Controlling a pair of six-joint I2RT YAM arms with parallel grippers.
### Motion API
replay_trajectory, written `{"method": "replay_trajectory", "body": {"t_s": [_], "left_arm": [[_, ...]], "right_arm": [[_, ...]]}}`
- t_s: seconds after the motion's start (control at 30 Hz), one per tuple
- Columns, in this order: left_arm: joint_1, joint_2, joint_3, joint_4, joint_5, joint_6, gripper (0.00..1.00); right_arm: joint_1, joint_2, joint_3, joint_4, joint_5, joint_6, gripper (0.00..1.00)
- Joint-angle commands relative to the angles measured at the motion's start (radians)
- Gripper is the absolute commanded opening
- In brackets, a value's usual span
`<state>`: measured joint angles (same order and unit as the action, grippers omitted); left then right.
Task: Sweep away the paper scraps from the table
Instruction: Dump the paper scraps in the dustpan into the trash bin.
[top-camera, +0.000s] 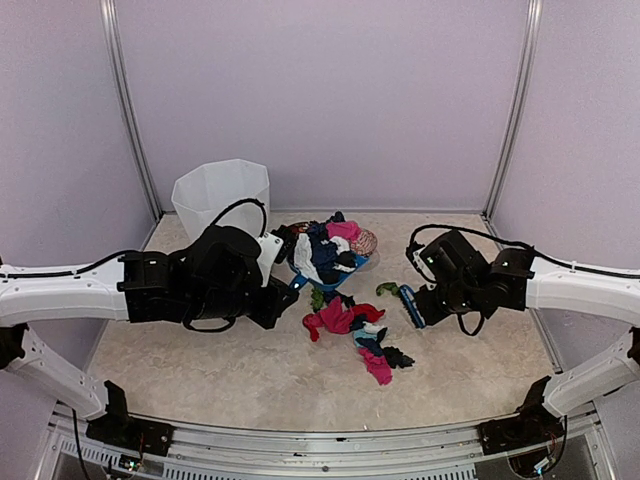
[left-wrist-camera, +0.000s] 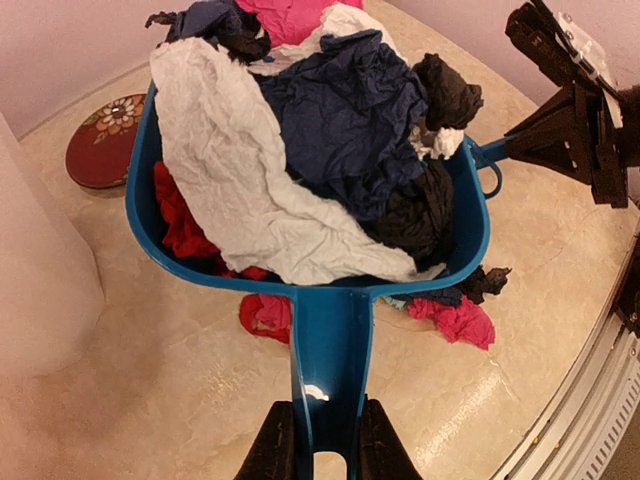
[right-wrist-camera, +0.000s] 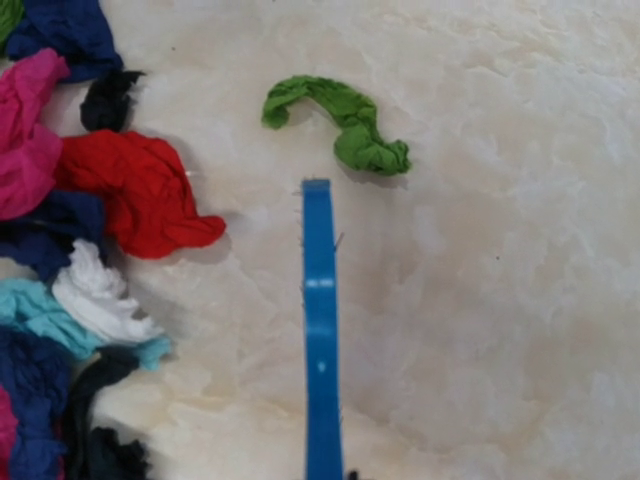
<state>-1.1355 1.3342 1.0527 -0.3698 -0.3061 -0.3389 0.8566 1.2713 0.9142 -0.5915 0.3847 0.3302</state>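
At the centre of the top view, the scraps (top-camera: 345, 318) fall into two lots: a heap piled high in the pan (left-wrist-camera: 140, 200), and a looser cluster on the table (top-camera: 200, 370) just below it in the frame. In the left wrist view the pan's load of white, navy, black and pink wads rises well over its walls, and a few pink and black wads show on the table under its near edge.

Our left gripper (left-wrist-camera: 322, 445) pinches the pan's handle from both sides, fingers pressed against the blue stem at the bottom of that view. We judge that this end grip keeps the wrist clear of the load and keeps the pan level enough not to spill. The bin (top-camera: 220, 195) stands at the upper left of the top view, just above the left arm, so it is well placed to take the pan's load.

Our right gripper (top-camera: 425, 300) is closed. The brush (right-wrist-camera: 320, 330) runs up from the bottom edge of the right wrist view, so we take it to be pinched there, though the fingers themselves barely show. Its tip sits near a lone green scrap (right-wrist-camera: 345, 125), which lies apart from the cluster at the left edge of that frame. We judge the brush is held low so that it can pull this stray in.

A patterned red plate (left-wrist-camera: 100, 140) sits at the upper left of the left wrist view, beside the pan.
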Motion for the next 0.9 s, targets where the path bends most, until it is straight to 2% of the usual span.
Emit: {"method": "replay_trajectory", "body": {"t_s": [0.0,0.47,0.67,0.87], "left_arm": [[0.042,-0.029,0.101,-0.115,-0.007,0.028,0.0],[0.199,-0.035,0.338,-0.288,0.063,0.063,0.0],[0.307,-0.063,0.38,-0.305,0.208,0.046,0.0],[0.456,-0.126,0.335,-0.25,0.391,-0.018,0.0]], "right_arm": [[-0.013,-0.018,-0.012,0.047,-0.008,-0.014,0.0],[-0.021,0.009,-0.013,0.086,-0.031,-0.035,0.0],[-0.021,0.025,-0.012,0.093,-0.036,-0.037,0.0],[-0.022,0.035,-0.009,0.096,-0.039,-0.037,0.0]]}}
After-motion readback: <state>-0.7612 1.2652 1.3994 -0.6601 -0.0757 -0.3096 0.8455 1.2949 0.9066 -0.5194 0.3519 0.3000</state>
